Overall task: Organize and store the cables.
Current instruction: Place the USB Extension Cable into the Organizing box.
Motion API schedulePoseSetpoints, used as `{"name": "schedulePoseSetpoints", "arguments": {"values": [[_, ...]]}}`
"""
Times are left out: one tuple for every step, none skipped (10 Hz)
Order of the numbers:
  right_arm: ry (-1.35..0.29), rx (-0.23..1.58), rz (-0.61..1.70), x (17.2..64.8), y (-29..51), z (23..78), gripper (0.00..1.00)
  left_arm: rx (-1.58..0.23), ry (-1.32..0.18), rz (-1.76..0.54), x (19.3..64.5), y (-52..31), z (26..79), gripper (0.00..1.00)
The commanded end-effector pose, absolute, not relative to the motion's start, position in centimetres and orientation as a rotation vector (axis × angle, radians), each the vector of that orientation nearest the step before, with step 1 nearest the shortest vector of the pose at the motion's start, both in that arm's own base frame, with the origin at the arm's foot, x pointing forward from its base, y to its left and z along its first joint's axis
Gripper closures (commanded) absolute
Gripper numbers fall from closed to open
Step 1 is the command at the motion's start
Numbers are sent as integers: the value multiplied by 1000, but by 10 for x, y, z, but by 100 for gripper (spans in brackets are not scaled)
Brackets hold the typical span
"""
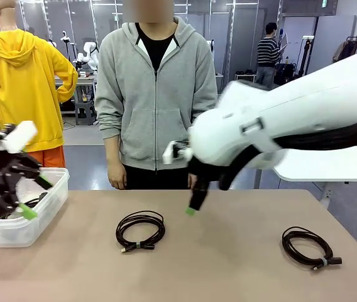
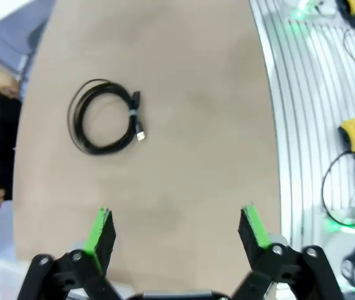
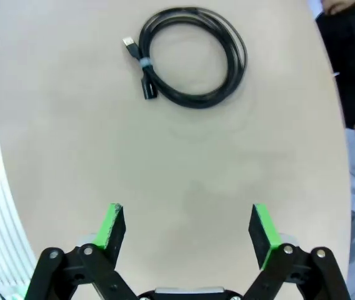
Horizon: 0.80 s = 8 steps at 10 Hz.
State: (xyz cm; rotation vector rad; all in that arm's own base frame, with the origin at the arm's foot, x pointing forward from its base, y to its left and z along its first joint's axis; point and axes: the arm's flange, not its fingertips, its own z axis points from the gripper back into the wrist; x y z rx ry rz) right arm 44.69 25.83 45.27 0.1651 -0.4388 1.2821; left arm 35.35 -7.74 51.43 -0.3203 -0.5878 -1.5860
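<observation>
Tan table point(image 1: 229, 264), two coiled cables point(image 1: 140, 229), one bin point(image 1: 21, 229); left fingers point(image 2: 100, 232) and right fingers point(image 3: 263, 228) wide apart, empty.

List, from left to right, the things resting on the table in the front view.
plastic bin → middle cable → right-hand cable
</observation>
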Motion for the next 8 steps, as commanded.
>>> {"name": "schedulePoseSetpoints", "arguments": {"values": [[-567,229,1240,398,180,450,0,-326,-476,-1602,381,-116,508,0],[-604,228,1178,383,148,449,0,-345,-437,-1584,387,-141,500,0],[-641,238,1100,367,113,447,0,-353,-394,-1612,395,-167,493,0],[-668,257,1051,352,88,445,0,-354,-366,-1619,400,-189,486,0],[-678,285,1042,341,62,442,0,-321,-347,-1599,405,-208,476,0],[-664,312,1044,332,24,437,0,-319,-322,-1589,410,-231,458,0],[-677,347,1012,325,3,433,0,-286,-311,-1585,413,-241,448,0],[-714,376,991,318,-17,426,0,-300,-272,-1590,414,-250,436,0]]}}
